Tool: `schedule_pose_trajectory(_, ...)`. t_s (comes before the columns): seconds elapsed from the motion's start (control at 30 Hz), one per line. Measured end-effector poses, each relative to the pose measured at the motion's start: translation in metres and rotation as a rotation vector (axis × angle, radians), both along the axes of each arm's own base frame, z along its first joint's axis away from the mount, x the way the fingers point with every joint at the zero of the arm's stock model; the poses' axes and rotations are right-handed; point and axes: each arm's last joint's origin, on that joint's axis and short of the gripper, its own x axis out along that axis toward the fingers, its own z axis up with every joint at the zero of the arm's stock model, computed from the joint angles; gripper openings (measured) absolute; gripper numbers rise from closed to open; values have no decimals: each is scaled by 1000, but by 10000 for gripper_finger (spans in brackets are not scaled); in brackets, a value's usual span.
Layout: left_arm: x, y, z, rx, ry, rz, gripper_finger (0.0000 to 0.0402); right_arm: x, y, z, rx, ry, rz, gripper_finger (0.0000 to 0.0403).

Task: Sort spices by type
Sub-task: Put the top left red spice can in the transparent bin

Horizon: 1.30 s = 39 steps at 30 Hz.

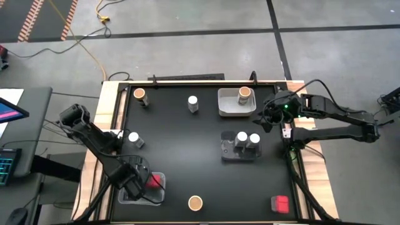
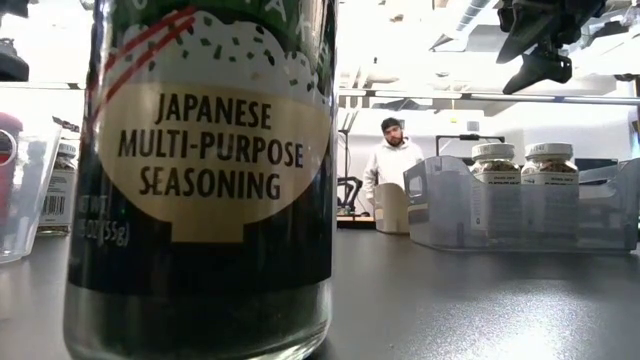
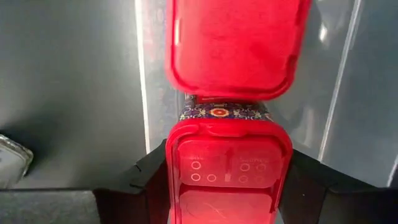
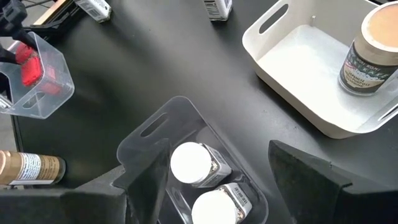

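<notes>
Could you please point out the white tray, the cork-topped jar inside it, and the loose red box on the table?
White tray (image 1: pixel 226 106): high view, bare floor left of the jar.
Cork-topped jar (image 1: pixel 244 94): high view, its lid.
Red box (image 1: pixel 280 204): high view, its top face.

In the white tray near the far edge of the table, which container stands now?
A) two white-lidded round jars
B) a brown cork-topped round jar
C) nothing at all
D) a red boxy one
B: the white tray holds one cork-topped jar, also seen in the right wrist view; the two white-lidded jars stand in the clear tray instead.
</notes>
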Motion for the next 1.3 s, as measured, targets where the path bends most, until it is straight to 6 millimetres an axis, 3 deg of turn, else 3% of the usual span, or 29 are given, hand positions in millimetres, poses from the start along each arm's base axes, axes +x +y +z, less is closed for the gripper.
schedule_pose_trajectory(0.37,0,-1,-3,-38,1,-35,210,0,0,0,1,-2,-1,299)
schedule_pose_trajectory(0.6,-3,2,-3,3,22,8,242,0,0,0,1,-2,-2,299)
schedule_pose_trajectory(1.3,1,-1,-3,-23,-17,6,242,0,0,0,0,0,0,299)
